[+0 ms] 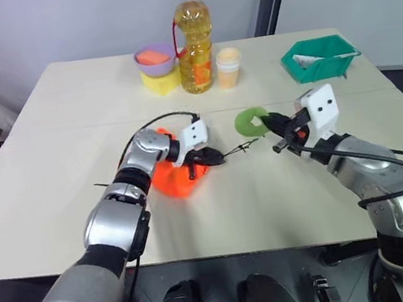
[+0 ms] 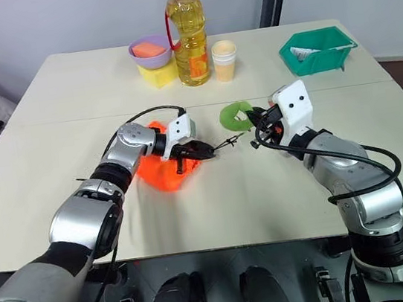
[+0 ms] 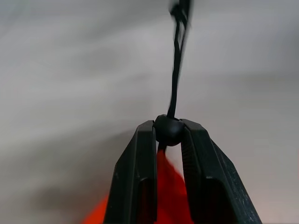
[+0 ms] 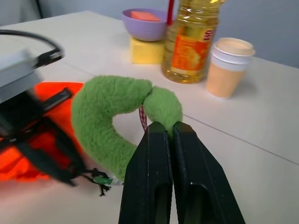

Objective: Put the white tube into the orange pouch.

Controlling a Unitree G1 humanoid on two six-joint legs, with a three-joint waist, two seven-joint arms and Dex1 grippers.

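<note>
The left claw (image 3: pixel 168 140) is pinched on the small black cord stopper (image 3: pixel 168 129) at the mouth of the orange pouch (image 1: pixel 177 178), which lies on the table (image 1: pixel 60 163) under that wrist. From the stopper the thin black cord (image 1: pixel 240 147) runs to the green ring (image 4: pixel 107 116), a plush loop that the right claw (image 4: pixel 169 128) clamps tight, lifted well off the table. The white tube cannot be made out, so its place is unknown. Judging by this, the step in hand is working the drawstring. If it is being closed, the next move calls for drawing ring and stopper apart.
</note>
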